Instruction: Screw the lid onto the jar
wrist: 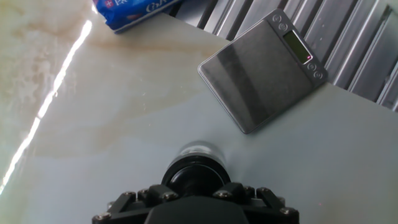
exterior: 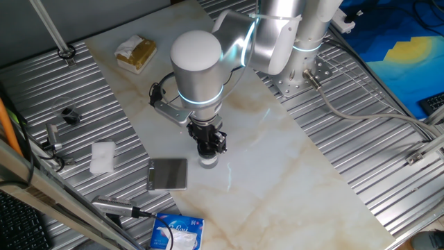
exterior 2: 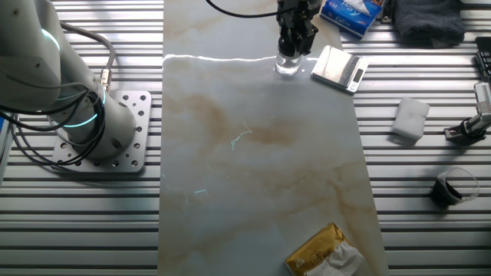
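While the arm reaches down over the tabletop [exterior: 277,160], the hand [exterior: 209,147] points straight down, clenched on the lid [wrist: 194,176], which sits atop the jar [exterior: 208,161] directly beneath. Just beside the hand lies a grey scale [wrist: 261,68].

Bench [exterior: 277,160]: pale cream marble pattern with tan-brown veining, flanked by ribbed silver-grey metal. Tool [exterior: 209,144]: black. Lid [wrist: 194,177]: black. Jar [exterior 2: 288,64]: clear glass. Scale [wrist: 261,68]: grey brushed plate, green-tinted display. Cloth [exterior: 103,157]: white. Packet [exterior: 177,232]: blue with white. Arm [exterior: 198,66]: white-silver with a cyan light ring.
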Motion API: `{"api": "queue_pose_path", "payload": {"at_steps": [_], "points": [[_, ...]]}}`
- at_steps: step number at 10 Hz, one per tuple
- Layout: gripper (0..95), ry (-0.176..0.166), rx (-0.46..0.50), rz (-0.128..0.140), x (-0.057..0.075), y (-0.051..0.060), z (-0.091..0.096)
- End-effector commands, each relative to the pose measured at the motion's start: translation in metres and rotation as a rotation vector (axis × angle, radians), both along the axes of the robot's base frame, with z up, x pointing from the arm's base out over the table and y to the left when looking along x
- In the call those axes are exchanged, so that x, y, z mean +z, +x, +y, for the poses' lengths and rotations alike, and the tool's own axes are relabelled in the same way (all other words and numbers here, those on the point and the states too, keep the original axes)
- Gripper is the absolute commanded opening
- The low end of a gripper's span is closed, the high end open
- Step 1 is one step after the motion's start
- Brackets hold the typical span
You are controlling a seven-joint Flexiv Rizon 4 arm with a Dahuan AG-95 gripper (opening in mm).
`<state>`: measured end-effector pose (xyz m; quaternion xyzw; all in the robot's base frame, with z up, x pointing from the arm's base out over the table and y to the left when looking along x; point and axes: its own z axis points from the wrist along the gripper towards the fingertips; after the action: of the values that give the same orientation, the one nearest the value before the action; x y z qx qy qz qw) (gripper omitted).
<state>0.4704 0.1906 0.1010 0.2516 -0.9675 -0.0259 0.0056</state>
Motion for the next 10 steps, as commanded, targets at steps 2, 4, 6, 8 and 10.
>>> {"api": "queue_pose_path", "payload": {"at_steps": [2,4,6,8,10], "points": [[38.0,0.002,0.017,0.002,-0.0035,0.0001,-0.0002],[57.0,0.003,0.024,0.002,-0.0035,0.0001,-0.0002],[76.0,0.004,0.029,0.002,-0.0035,0.0001,-0.0002],[76.0,0.006,0.033,0.003,-0.0048,0.0000,-0.0002],[76.0,0.006,0.043,0.004,-0.0026,0.0003,0.0002]]}}
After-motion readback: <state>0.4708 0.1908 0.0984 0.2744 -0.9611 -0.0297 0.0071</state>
